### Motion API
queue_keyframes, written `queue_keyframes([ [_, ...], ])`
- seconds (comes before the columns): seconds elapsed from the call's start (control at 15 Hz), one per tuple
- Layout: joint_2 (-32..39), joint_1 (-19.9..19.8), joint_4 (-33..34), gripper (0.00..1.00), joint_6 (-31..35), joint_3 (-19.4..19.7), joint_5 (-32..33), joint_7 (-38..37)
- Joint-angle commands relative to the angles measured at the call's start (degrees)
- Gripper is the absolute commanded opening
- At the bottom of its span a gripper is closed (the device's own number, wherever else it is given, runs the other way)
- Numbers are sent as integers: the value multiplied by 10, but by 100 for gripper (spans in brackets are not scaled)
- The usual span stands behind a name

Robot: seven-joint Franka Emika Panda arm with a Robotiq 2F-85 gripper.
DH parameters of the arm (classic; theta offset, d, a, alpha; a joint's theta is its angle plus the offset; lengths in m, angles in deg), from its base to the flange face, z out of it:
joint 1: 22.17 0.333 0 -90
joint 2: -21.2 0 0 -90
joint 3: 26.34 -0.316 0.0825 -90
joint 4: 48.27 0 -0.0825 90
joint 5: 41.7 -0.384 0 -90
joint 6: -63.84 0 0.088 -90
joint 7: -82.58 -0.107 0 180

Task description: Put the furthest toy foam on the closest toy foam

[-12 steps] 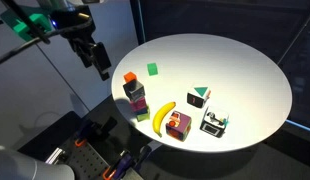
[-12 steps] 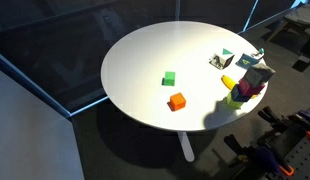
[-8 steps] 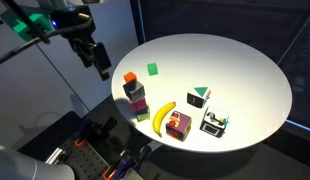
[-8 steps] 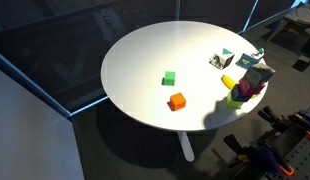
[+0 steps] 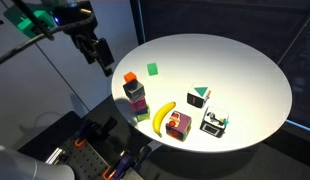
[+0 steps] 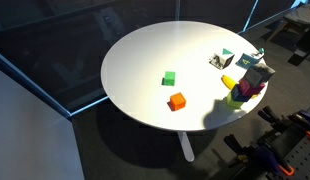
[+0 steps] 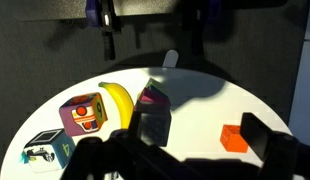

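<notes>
The gripper (image 5: pixel 99 53) hangs in the air by the rim of the round white table (image 5: pixel 240 70), its fingers spread wide with nothing between them. In the wrist view the two dark fingers (image 7: pixel 272 148) frame the lower edge of the picture, well apart.

There are two foam pieces. The orange foam (image 5: pixel 129 77) lies close to the rim on the gripper's side, and the green foam (image 5: pixel 152 69) lies near it, further in, with bare table between the two. In an exterior view the same pair sits alone on open surface — green (image 6: pixel 169 78), orange (image 6: pixel 176 101).

The rest are clustered along one edge:
- one stack of blocks (image 5: pixel 136 96), standing just beside the banana
- one banana (image 5: pixel 164 117)
- two printed cubes, a colourful cube (image 5: pixel 177 125) and a black-and-white cube (image 5: pixel 214 122)
- one green-and-white block (image 5: pixel 200 94)

The banana and both cubes lie near the rim. More than half of the tabletop — the whole side away from the cluster — is bare white, and the air above both foam pieces is open.
</notes>
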Motion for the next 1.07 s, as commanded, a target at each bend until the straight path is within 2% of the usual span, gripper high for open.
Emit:
queue_keyframes([
  [0.0, 22, -11, 23, 100, 35, -6, -1, -14],
  [0.33, 70, -25, 67, 100, 81, -7, -1, -39],
  [0.67, 143, -43, 137, 100, 70, -21, 17, -78],
  [1.0, 227, -44, 213, 100, 65, -29, 38, -101],
])
